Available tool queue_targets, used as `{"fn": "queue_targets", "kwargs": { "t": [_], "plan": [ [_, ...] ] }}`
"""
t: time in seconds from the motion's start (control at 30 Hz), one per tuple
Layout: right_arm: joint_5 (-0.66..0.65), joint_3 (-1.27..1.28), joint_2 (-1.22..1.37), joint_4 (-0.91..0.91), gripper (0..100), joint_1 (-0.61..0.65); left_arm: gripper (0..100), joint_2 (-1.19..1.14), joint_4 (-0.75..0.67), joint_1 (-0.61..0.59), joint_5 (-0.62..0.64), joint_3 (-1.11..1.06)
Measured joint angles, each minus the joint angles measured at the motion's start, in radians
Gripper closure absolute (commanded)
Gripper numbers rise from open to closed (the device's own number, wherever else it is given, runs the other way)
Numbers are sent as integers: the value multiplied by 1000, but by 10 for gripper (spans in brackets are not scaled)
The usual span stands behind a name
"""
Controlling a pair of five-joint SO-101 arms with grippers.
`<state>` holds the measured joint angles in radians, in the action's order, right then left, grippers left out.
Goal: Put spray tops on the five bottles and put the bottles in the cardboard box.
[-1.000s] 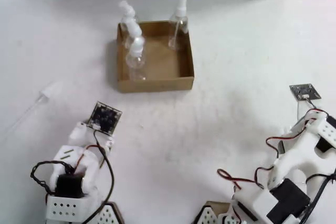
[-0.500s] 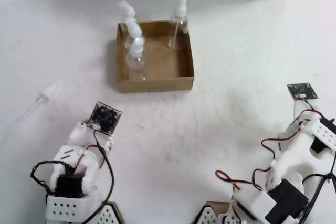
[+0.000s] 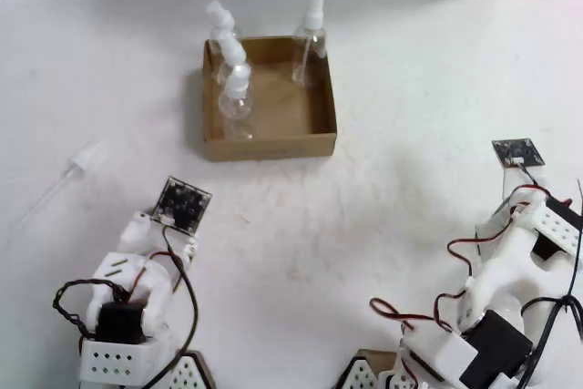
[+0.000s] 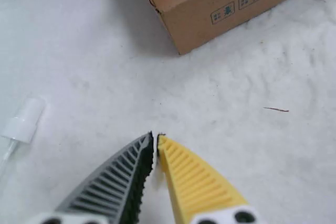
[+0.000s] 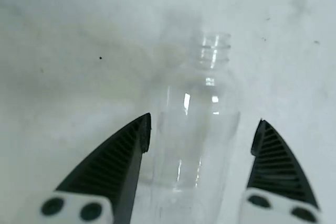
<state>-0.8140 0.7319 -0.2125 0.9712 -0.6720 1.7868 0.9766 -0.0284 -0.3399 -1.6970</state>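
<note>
Right wrist view: uncapped bottle waits between spread fingers

The right end effector [image 5: 203,120] has its fingers apart on either side of a clear bottle [image 5: 199,140] with a bare threaded neck, at the near right of the table [image 3: 410,88]. The left end effector [image 4: 155,137] is pressed together on nothing, near left, and a loose spray top [image 3: 80,159] lies further left. Four capped bottles [image 3: 235,79] stand in the cardboard box [image 3: 269,146], far centre. The step in hand looks like grasping this bottle: next the fingers must close on its body so a top can be fitted
</note>
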Motion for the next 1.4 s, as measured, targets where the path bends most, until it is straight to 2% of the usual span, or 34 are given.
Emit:
{"fn": "queue_targets", "kwargs": {
  "t": [0.37,0.47,0.9,1.07,1.4],
  "plan": [
    [94,0,0,0,741,18,980,0,0,0,0,0],
    [97,0,0,0,769,20,980,0,0,0,0,0],
    [97,0,0,-51,765,18,980,0,0,0,0,0],
    [44,0,3,-51,765,18,980,0,0,0,0,0],
    [32,-52,132,-51,793,15,980,0,0,0,0,0]
  ]
}}
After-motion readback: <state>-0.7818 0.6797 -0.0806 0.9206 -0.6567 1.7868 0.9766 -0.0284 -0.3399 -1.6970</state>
